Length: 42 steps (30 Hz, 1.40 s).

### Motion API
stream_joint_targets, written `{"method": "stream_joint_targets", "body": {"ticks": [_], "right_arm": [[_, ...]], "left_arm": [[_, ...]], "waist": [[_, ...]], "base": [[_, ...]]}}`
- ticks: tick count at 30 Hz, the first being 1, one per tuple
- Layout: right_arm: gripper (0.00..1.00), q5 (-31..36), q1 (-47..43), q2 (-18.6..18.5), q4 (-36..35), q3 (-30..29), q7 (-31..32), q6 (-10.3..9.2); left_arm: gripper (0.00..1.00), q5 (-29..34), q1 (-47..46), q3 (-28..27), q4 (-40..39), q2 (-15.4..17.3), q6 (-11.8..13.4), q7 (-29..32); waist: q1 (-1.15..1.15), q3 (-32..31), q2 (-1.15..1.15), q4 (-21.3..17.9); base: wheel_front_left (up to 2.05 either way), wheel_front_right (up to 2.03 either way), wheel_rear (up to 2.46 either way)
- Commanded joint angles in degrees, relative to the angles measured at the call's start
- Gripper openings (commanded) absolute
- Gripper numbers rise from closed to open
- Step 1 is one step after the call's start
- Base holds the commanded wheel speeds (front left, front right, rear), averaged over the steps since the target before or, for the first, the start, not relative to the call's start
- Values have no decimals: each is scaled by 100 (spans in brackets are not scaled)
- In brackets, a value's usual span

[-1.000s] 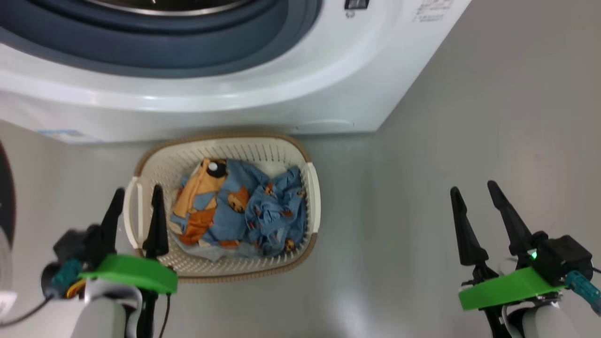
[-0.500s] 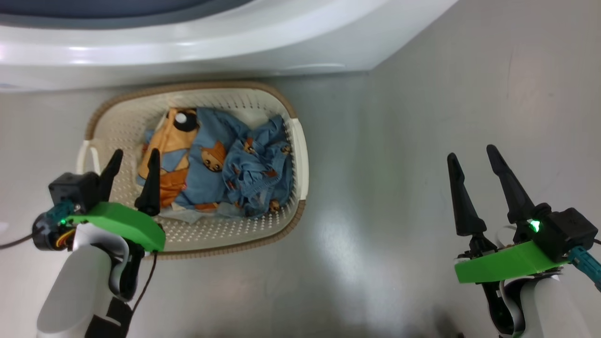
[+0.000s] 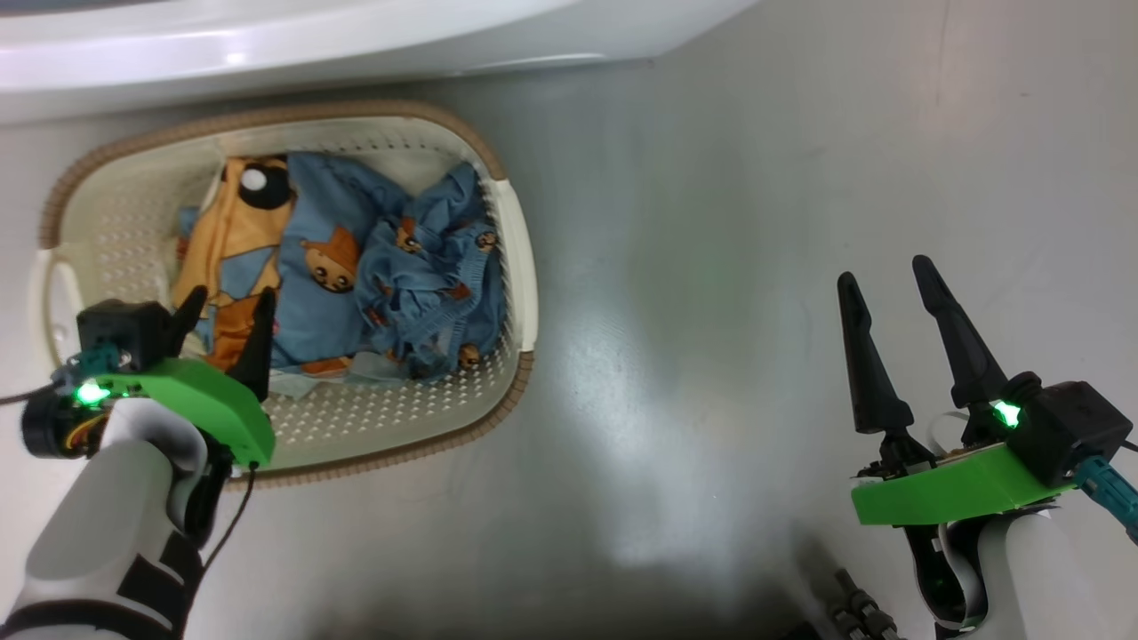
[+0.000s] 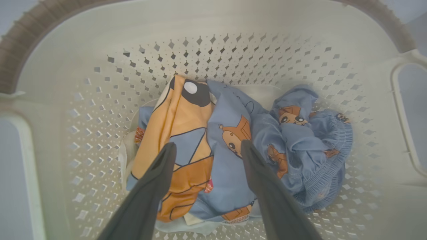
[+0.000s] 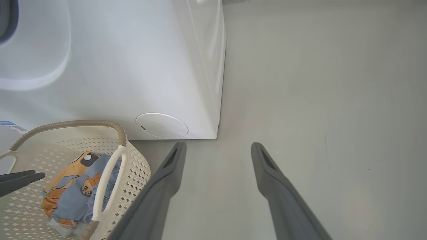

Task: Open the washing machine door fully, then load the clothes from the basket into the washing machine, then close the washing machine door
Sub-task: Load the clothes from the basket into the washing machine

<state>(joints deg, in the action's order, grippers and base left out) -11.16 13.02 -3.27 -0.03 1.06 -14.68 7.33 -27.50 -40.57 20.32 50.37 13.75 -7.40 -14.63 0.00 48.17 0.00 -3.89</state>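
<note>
The cream basket (image 3: 520,267) with a brown rim stands on the floor just before the white washing machine (image 3: 267,44). Inside it lie the light-blue clothes (image 3: 356,267) with orange figures. My left gripper (image 3: 227,302) hangs open inside the basket, over the orange patch of the clothes (image 4: 206,146), with nothing between its fingers (image 4: 156,176). Far to the right, my right gripper (image 3: 880,271) stands open over bare floor. In the right wrist view the basket (image 5: 133,163) lies lower left of my right gripper (image 5: 217,146), before the washing machine (image 5: 133,66). The washing machine door opening is only partly in view.
Grey glossy floor (image 3: 711,267) spreads right of the basket and of the machine's corner. A round cover (image 5: 161,125) sits low on the machine's front. Dark parts of my own base (image 3: 853,609) show at the bottom edge.
The head camera has tilted down, so the machine and basket slid up and left in view. My left gripper has gone down into the basket, over the clothes. Both stay open.
</note>
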Motion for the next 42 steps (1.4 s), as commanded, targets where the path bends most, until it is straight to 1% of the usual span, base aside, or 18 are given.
{"method": "stream_joint_targets", "body": {"ticks": [1, 6, 12, 21, 24, 26, 29, 31, 35, 36, 37, 38, 42], "right_arm": [[100, -65, -60, 37, -120, 158, -32, 16], [100, -157, -25, 38, -133, 190, -32, 16], [100, -221, 2, 38, -140, 235, -32, 16], [100, -371, 72, 39, -95, 339, -32, 16], [100, -436, 100, 39, -71, 375, -32, 16], [100, -468, 115, 39, -63, 399, -32, 16], [100, -498, 140, 39, -53, 428, -32, 16], [100, -515, 159, 39, -50, 438, -32, 16], [100, -570, 183, 39, -20, 449, -32, 16], [100, -578, 185, 39, -8, 447, -32, 16], [100, -588, 185, 39, 1, 448, -32, 16], [100, -595, 187, 39, 3, 450, -32, 16], [100, -608, 204, 39, -20, 431, -32, 16]], "left_arm": [[100, -111, -17, -18, 164, 278, -8, 13], [100, -132, -406, 255, 760, 404, -8, 152], [100, -41, -822, 415, 1429, 406, -8, 259], [100, 165, -1185, 679, 1957, 433, 56, 402], [100, 297, -1288, 817, 2059, 441, 169, 472], [100, 444, -1352, 963, 2118, 453, 293, 554], [100, 746, -1442, 1264, 2201, 474, 522, 813], [100, 865, -1488, 1397, 2239, 457, 623, 1002], [100, 1035, -1538, 1629, 2289, 400, 703, 1301], [91, 1003, -1530, 1613, 2297, 381, 714, 1353], [31, 973, -1518, 1599, 2304, 372, 722, 1404], [0, 948, -1506, 1588, 2309, 372, 729, 1439], [0, 883, -1435, 1571, 2324, 395, 770, 1475]], "waist": [[0, 164, 0, -143], [0, 328, 0, -245], [0, 467, 0, -306], [0, 572, 0, -423], [0, 585, 0, -483], [0, 599, 0, -524], [0, 630, 0, -580], [0, 644, 0, -613], [0, 640, 0, -678], [0, 630, 0, -683], [0, 619, 0, -690], [0, 608, 0, -699], [0, 556, 0, -713]], "base": [[0, 0, 0], [0, 0, 0], [0, 0, 0], [0, 0, 0], [0, 0, 0], [0, 0, 0], [0, 0, 0], [0, 0, 0], [0, 0, 0], [0, 0, 0], [0, 0, 0], [0, 0, 0], [0, 0, 0]]}}
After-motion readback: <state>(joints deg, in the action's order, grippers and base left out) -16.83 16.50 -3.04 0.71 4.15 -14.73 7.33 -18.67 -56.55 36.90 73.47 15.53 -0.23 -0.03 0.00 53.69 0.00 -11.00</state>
